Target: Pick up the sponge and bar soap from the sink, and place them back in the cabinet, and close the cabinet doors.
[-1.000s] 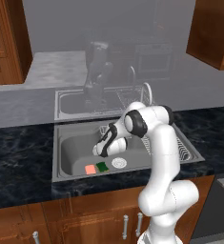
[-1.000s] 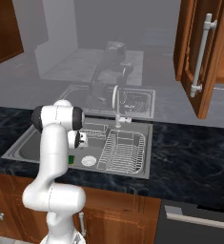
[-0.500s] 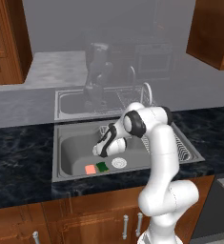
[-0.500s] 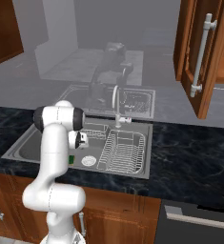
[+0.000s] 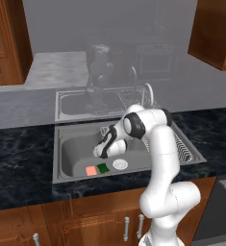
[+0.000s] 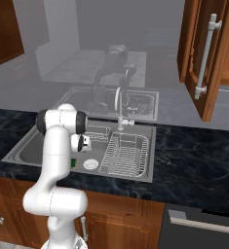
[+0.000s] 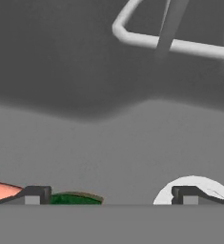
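Gripper: as I hang low inside the sink (image 5: pixel 66 144), my gripper (image 7: pixel 108 195) stands spread wide, grasping nothing.
Sponge: the sponge (image 5: pixel 102 167) lies on the basin floor, just below my fingertips.
Bar soap: the bar soap (image 5: pixel 90 170) touches its left side.
Drain: the drain (image 5: pixel 119 164) sits just right.

sink (image 5: pixel 66 158) | bar soap (image 5: pixel 91 170) touching sponge (image 5: pixel 102 167) (floor, near edge)
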Robot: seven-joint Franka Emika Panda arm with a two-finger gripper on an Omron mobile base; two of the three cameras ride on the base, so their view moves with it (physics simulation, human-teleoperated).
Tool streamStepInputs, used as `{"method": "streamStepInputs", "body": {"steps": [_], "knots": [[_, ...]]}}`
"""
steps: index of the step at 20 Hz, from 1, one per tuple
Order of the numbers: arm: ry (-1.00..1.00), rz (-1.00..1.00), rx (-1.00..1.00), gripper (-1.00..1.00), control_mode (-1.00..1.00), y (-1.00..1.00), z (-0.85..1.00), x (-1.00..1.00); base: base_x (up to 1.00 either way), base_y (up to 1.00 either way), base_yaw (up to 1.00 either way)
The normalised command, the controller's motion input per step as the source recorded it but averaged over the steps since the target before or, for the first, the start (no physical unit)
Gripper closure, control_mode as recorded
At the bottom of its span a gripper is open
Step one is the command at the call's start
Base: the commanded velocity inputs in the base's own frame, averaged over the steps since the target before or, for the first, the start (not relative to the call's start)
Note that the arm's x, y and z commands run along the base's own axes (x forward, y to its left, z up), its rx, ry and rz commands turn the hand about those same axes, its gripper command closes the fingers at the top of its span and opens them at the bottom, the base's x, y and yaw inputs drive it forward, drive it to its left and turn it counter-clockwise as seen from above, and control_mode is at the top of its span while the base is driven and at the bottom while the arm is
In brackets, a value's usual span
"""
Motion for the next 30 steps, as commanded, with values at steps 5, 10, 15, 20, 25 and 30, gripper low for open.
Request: {"method": "streamStepInputs", "body": {"steps": [5,10,15,20,25,30], "knots": [[0.0,0.0,0.0,-1.0,-1.0,0.04,-0.11,0.15,0.0,0.0,0.0],[0.03,0.0,0.0,-1.0,-1.0,0.09,-0.11,0.04,0.0,0.0,0.0],[0.08,0.0,0.0,-1.0,-1.0,0.14,-0.08,0.0,0.0,0.0,0.0],[0.08,0.0,0.0,-1.0,-1.0,0.13,-0.02,0.0,0.0,0.0,0.0],[0.08,0.0,0.0,-1.0,-1.0,0.05,0.0,0.0,0.0,0.0,0.0],[0.06,0.0,0.0,-1.0,-1.0,0.0,0.0,0.0,0.0,0.0,0.0]]}}
